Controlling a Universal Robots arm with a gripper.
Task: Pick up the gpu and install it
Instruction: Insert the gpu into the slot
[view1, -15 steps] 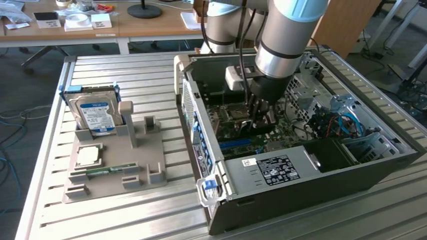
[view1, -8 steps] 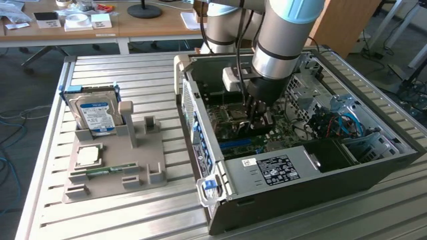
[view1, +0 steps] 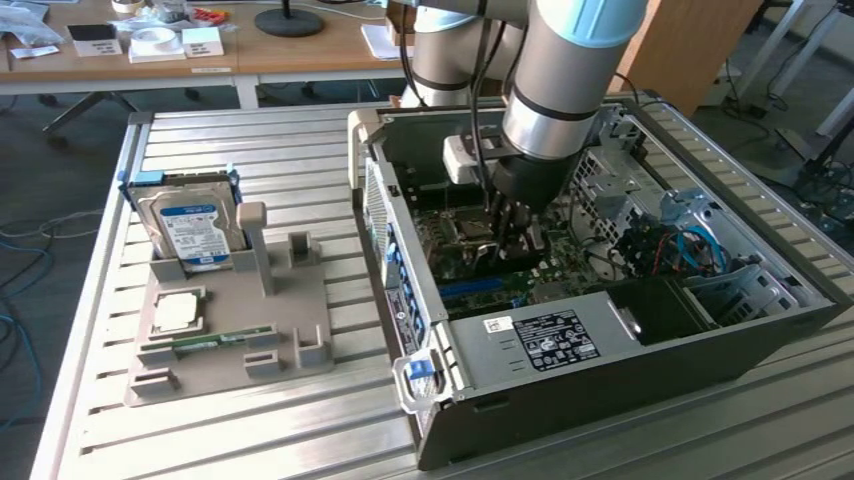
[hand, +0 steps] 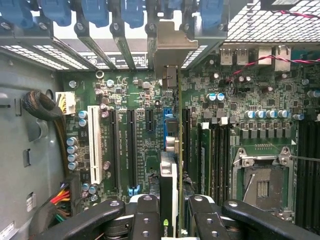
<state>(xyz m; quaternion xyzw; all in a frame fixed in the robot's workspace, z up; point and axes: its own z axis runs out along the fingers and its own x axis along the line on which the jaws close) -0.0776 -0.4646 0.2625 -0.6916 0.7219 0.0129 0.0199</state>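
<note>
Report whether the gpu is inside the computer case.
Inside: the gpu stands on edge over the motherboard, held by the gripper. Seated: cannot tell.

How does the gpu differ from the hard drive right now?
The gpu is dark, the hard drive silver with a blue label. The gpu is gripped by the end effector inside the computer case; the hard drive stands in a grey holder outside it. Both stand on edge.
</note>
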